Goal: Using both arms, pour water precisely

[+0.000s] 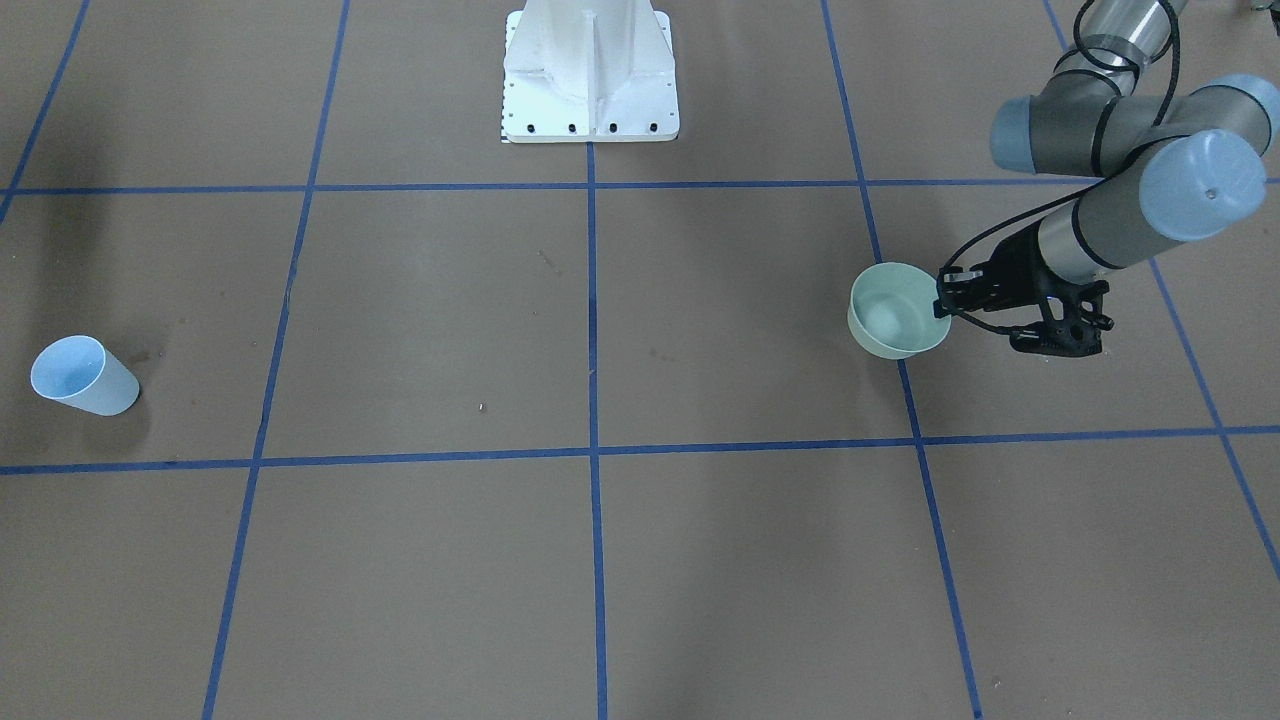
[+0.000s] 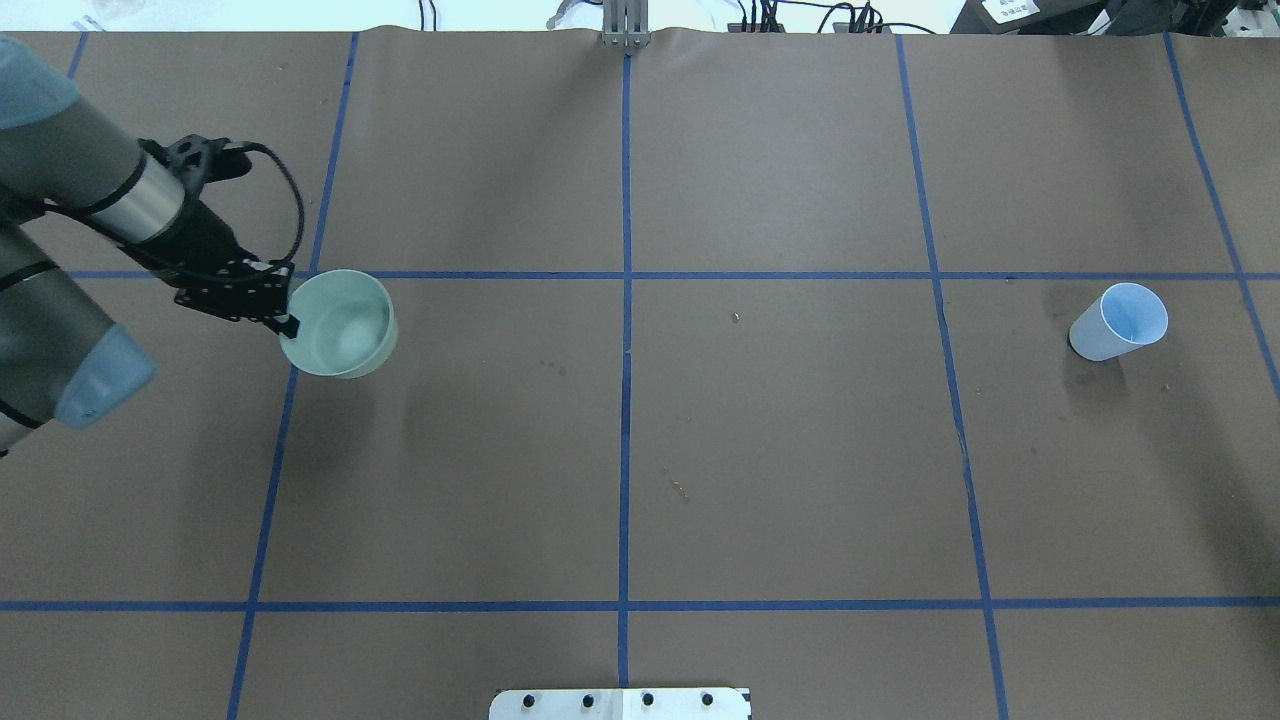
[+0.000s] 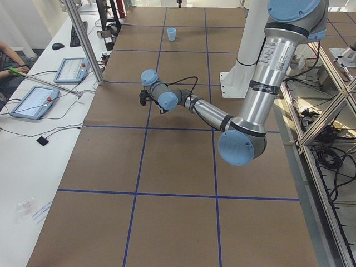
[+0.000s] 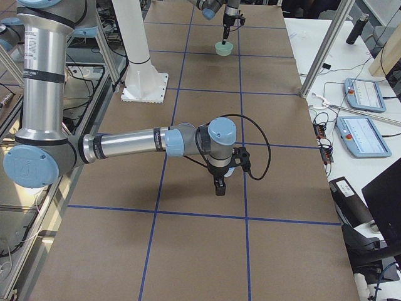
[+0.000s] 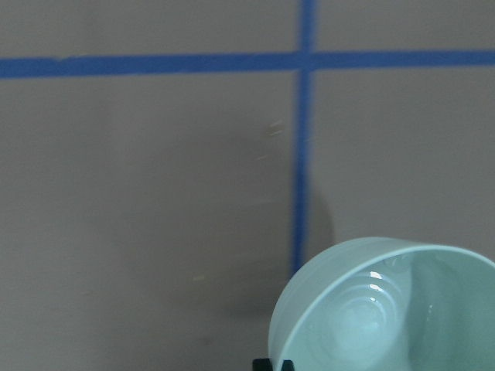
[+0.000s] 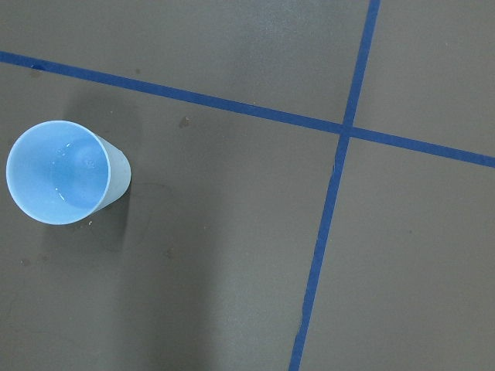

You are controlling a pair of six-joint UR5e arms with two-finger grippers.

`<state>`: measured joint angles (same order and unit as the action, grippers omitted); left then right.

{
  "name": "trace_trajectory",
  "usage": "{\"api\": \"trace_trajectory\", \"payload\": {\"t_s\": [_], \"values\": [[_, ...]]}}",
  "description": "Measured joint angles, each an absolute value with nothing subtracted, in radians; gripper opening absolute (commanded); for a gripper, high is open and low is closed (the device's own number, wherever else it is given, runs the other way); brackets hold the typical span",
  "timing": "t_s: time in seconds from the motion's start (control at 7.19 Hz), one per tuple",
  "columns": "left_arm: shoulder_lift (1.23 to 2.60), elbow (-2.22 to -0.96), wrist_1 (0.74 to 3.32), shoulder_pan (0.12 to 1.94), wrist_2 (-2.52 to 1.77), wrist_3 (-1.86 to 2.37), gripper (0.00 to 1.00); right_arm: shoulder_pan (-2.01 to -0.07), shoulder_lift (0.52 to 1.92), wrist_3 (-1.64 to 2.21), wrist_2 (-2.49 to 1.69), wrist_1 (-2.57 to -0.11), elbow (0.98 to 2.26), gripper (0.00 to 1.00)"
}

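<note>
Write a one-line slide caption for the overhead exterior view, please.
Left tool holds a pale green bowl by its rim; a light blue cup stands far off at the right.

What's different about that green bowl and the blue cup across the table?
The bowl is pale green, wide and shallow; the cup is light blue, narrow and tapered. The left gripper pinches the bowl's rim; the cup stands free, untouched. Both are upright with open tops.
</note>
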<state>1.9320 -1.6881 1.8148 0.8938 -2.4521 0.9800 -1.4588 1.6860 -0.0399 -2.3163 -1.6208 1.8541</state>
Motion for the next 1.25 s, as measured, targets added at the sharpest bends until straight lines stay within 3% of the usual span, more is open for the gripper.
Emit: {"api": "trace_trajectory", "payload": {"t_s": [0.28, 0.7, 1.25], "values": [[2.077, -1.666, 1.815, 0.754, -2.357, 1.163, 0.00, -1.459, 1.690, -0.040, -2.315, -1.595, 1.849, 1.00], [2.283, -1.507, 1.815, 0.617, -2.214, 1.265, 0.00, -1.459, 1.697, -0.045, -2.313, -1.567, 1.842, 1.00], [2.322, -1.456, 1.816, 0.579, -2.178, 1.278, 0.00, -1.459, 1.698, -0.039, -2.316, -1.566, 1.841, 1.00]]}}
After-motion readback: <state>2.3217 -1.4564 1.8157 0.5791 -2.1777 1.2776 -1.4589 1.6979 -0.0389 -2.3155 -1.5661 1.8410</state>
